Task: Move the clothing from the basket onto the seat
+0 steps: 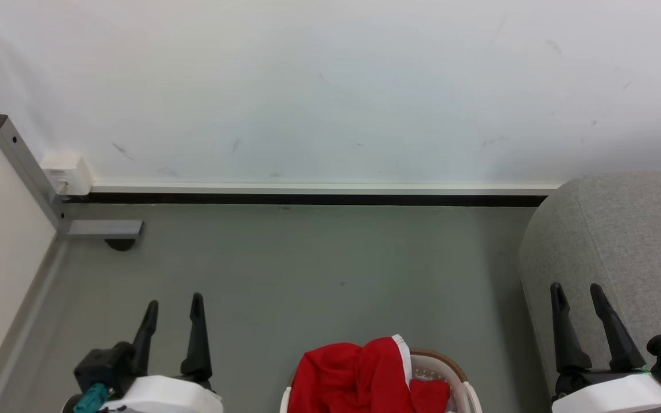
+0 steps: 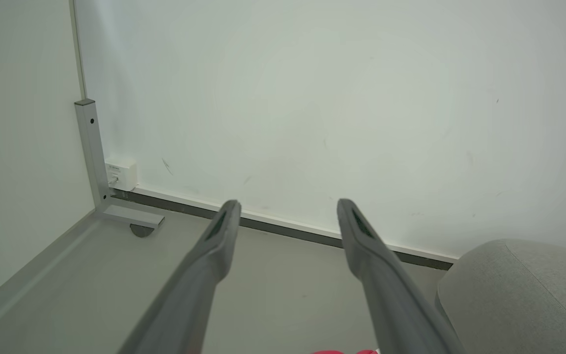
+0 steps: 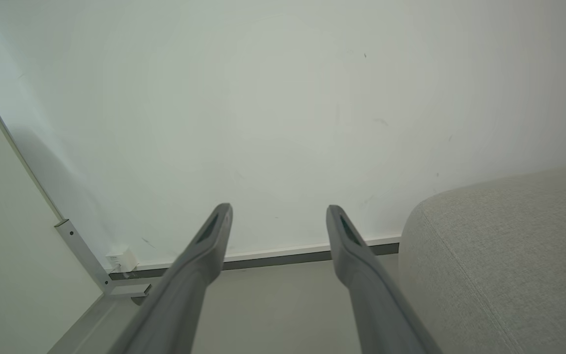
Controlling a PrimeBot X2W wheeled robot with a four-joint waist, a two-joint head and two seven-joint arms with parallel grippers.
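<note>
Red clothing [image 1: 359, 376] with a white stripe is heaped in the cream-white basket [image 1: 460, 385] at the bottom middle of the head view; a sliver of the clothing [image 2: 342, 352] peeks in at the left wrist view's bottom edge. The light grey seat [image 1: 623, 246] stands at the right, beside the basket. My left gripper [image 1: 172, 307] hovers open and empty, left of the basket. On the other side, my right gripper [image 1: 577, 291] is open too, in front of the seat's side. Both wrist views show spread fingers [image 2: 224, 236] [image 3: 214, 236] with nothing between them, and the seat [image 2: 519, 290] [image 3: 499, 255] at right.
A white wall with a dark baseboard [image 1: 307, 199] closes off the back. A grey metal post and foot [image 1: 101, 229] with a small white box [image 1: 67, 172] stand in the back left corner by a cream panel. Grey floor [image 1: 307, 275] lies between the basket and the wall.
</note>
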